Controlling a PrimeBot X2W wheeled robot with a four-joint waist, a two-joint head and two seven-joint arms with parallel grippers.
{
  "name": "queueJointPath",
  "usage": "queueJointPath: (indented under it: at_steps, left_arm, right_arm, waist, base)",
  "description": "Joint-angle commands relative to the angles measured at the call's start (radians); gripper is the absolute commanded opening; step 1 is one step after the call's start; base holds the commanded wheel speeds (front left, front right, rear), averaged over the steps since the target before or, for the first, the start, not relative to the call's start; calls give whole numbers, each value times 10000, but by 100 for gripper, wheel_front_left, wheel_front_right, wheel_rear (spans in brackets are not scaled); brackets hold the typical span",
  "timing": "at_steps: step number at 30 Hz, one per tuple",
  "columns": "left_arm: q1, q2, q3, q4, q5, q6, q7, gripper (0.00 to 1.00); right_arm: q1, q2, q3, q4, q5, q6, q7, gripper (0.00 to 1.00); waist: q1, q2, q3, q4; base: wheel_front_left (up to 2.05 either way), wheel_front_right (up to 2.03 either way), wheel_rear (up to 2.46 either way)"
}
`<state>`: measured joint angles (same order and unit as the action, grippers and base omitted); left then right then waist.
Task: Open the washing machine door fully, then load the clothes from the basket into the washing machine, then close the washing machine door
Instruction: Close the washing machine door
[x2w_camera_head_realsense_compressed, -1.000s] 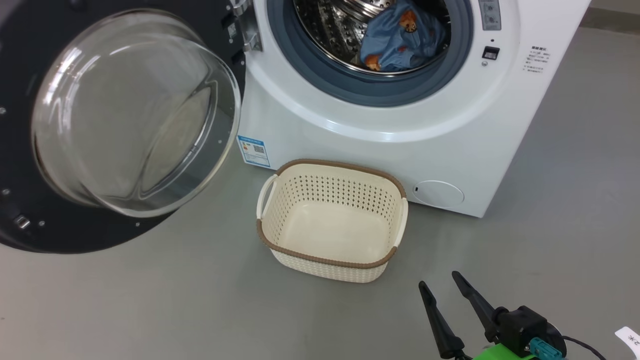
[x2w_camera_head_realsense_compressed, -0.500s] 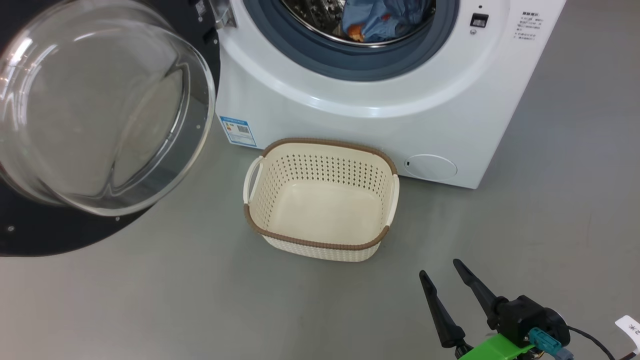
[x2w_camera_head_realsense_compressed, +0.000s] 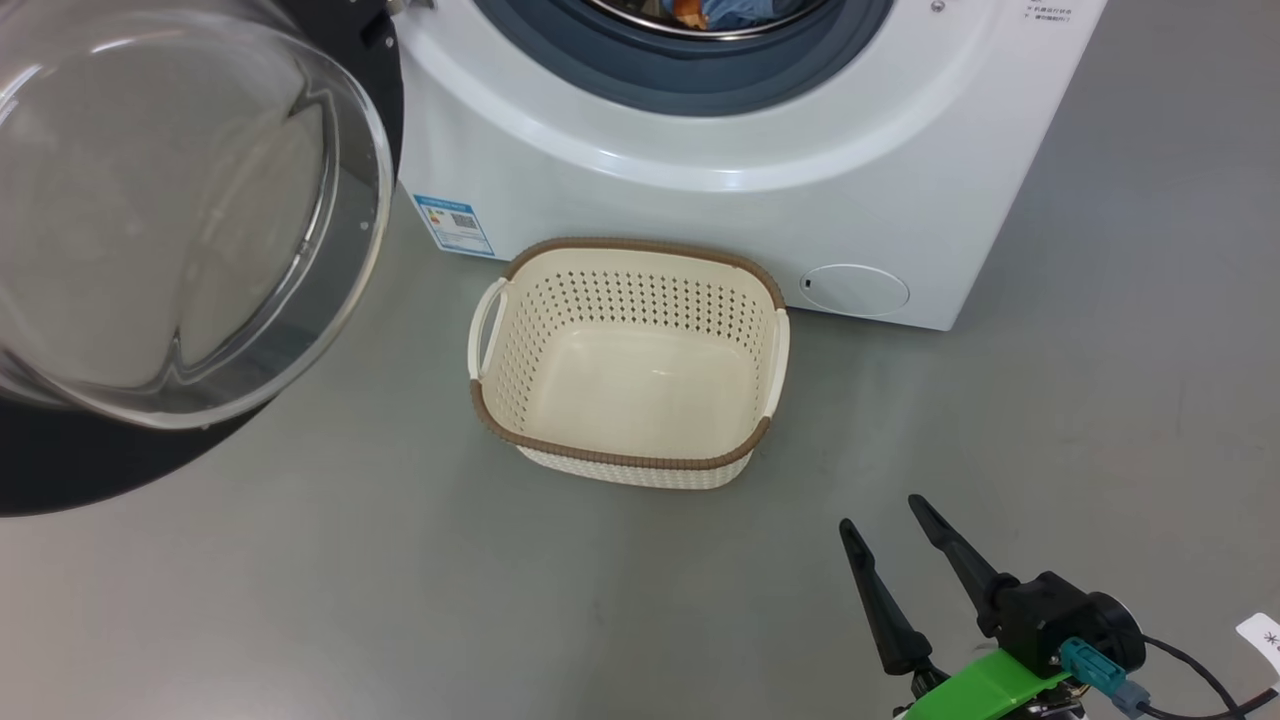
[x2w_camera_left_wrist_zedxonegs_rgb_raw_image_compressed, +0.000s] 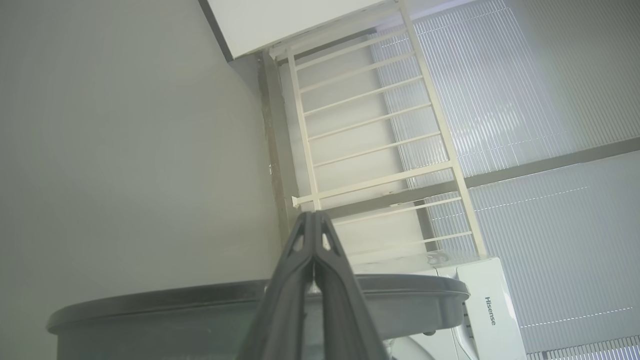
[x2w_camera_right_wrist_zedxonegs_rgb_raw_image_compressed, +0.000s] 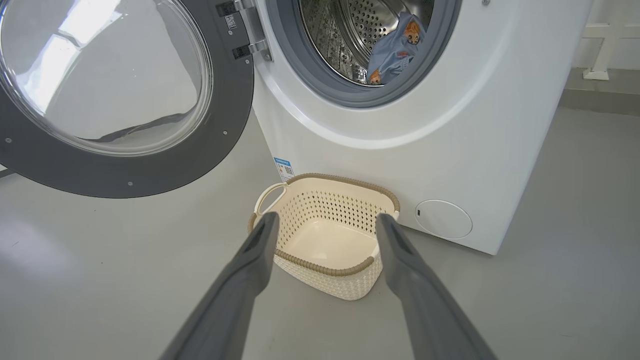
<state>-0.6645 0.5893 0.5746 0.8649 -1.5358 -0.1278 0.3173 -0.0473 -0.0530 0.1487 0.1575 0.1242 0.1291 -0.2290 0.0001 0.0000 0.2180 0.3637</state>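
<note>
The big white boxy front-loading washing machine (x2w_camera_head_realsense_compressed: 700, 190) stands on the grey floor (x2w_camera_head_realsense_compressed: 300, 600), its steel perforated drum ringed by a grey-blue rubber seal. Its large round door (x2w_camera_right_wrist_zedxonegs_rgb_raw_image_compressed: 125, 170), a wide glossy black ring around a bulging clear glass window, hangs swung wide open at the machine's left on its metal hinge. The small rectangular cream plastic basket (x2w_camera_head_realsense_compressed: 625, 462), with perforated sides, a brown woven-look rim and white side handles, sits on the floor just in front of the machine, below the drum opening and beside the round white cap; its bare cream bottom shows. The clothes (x2w_camera_right_wrist_zedxonegs_rgb_raw_image_compressed: 395, 50), blue fabric printed with orange-brown bears, lie inside the drum. The right gripper (x2w_camera_head_realsense_compressed: 882, 512) hovers above the floor, near the basket but apart from it, its two long dark fingers spread and holding nothing. The left gripper (x2w_camera_left_wrist_zedxonegs_rgb_raw_image_compressed: 312, 215) has its fingers pressed together, with nothing between them.
</note>
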Motion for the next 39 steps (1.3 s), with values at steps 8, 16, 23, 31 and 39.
queueJointPath:
  at_steps: [8, 16, 23, 31, 39]
  left_arm:
    - [-283, 756, 109, -104, -66, -29, 36, 0]
    - [-372, 660, 32, -72, -63, -29, -37, 0]
    - [-447, 718, 43, 45, -72, -29, -147, 0]
    - [-453, 840, -25, 156, -59, -29, -38, 0]
    - [-311, 1025, -96, 117, -170, -29, 552, 0]
  right_arm:
    - [-429, 28, 237, -331, -138, 16, 41, 100]
    - [-512, 28, 239, -356, -199, 16, 44, 100]
    - [-617, 28, 291, -386, -218, 16, 60, 100]
    - [-675, 28, 304, -333, -216, 16, -6, 100]
    - [-696, 28, 312, -220, -164, 16, -49, 100]
  waist:
    - [-1, 0, 334, -120]
    - [-1, 0, 582, -176]
    - [-1, 0, 787, -317]
    - [-1, 0, 938, -460]
    - [-1, 0, 902, -398]
  base:
    - [0, 0, 0]
    - [0, 0, 0]
    - [0, 0, 0]
    - [0, 0, 0]
    - [0, 0, 0]
